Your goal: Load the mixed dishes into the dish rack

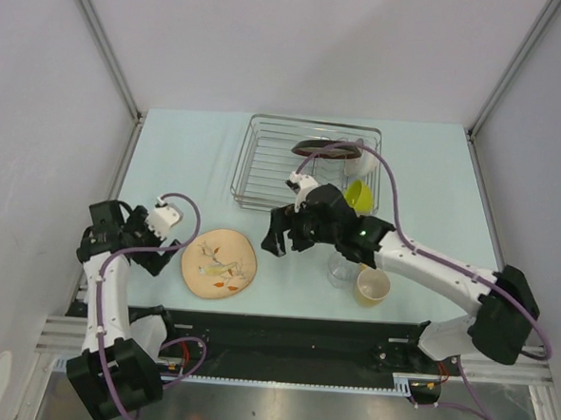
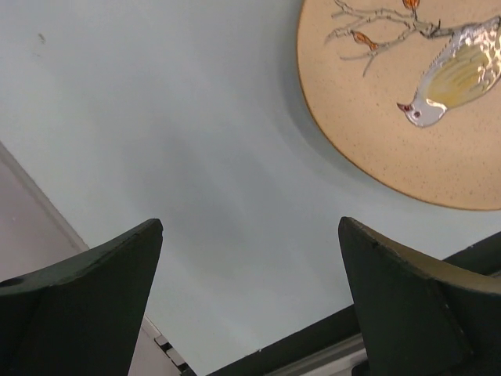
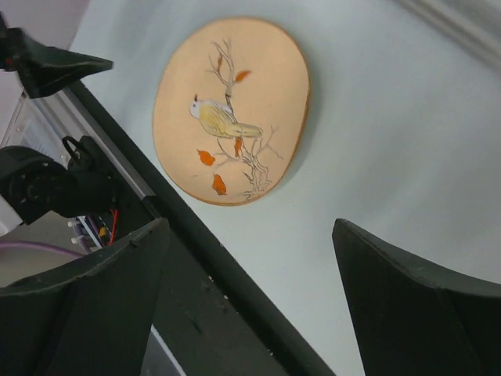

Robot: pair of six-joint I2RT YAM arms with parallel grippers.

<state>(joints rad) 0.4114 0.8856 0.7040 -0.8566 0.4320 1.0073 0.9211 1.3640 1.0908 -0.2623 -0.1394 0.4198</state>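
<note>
While the left tool (image 2: 250, 227) and right tool (image 3: 250, 223) both hang wide and empty over the surface (image 1: 169, 156), the plate (image 1: 220, 263) lies flat between them, ahead-left of the right tool, ahead-right of the left, seemingly near either; the rack (image 1: 254, 170) stands ahead of the right tool.

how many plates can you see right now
2. The bird-pattern plate lies flat on the table; the dark-rimmed plate sits inside the dish rack. The right arm may hide others.

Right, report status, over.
Left gripper open, empty. Right gripper open, empty, near bird plate. Plate flat on table, outside dish rack. Nothing between gripper and plate.
</note>
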